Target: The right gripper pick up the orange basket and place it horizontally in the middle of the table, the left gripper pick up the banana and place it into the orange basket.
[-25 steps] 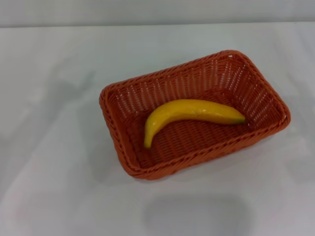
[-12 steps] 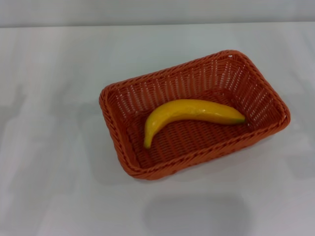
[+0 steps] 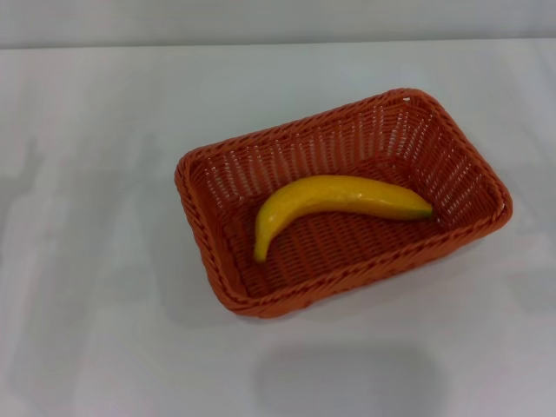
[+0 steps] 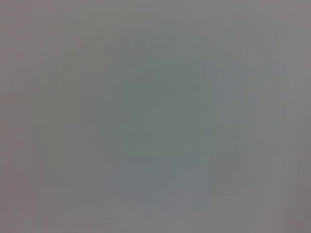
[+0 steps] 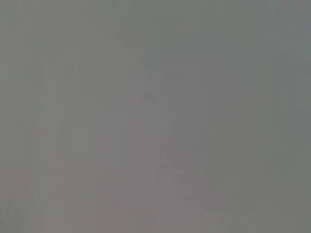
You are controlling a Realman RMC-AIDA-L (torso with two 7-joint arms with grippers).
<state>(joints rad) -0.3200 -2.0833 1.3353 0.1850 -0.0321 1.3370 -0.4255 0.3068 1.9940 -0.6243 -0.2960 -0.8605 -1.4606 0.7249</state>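
Set against the head view of half a second ago, almost nothing differs: the orange basket (image 3: pixel 343 201) sits at the same spot and the same slant, and the banana (image 3: pixel 334 204) lies in it just as it did. Only the faint grey shading along the left edge of the tabletop (image 3: pixel 95 330) has shifted a little — against the picture from a full second ago, the shadow at the upper left has thinned.

Counted, there is one basket and one banana, nothing more on the white surface. The basket stands upright on the tabletop, slightly right of the frame's centre, its long side running from lower left to upper right. The banana rests on the basket's woven floor, fully inside the rim; its thick body stretches toward the right wall, where the dark stem tip lies close to the weave, and its other end curves down toward the lower left of the basket's interior.

Neither the left gripper nor the right gripper shows in the head view, and both wrist views give only a flat grey field — no fingers, no object — so whether either is parted or closed cannot be told.
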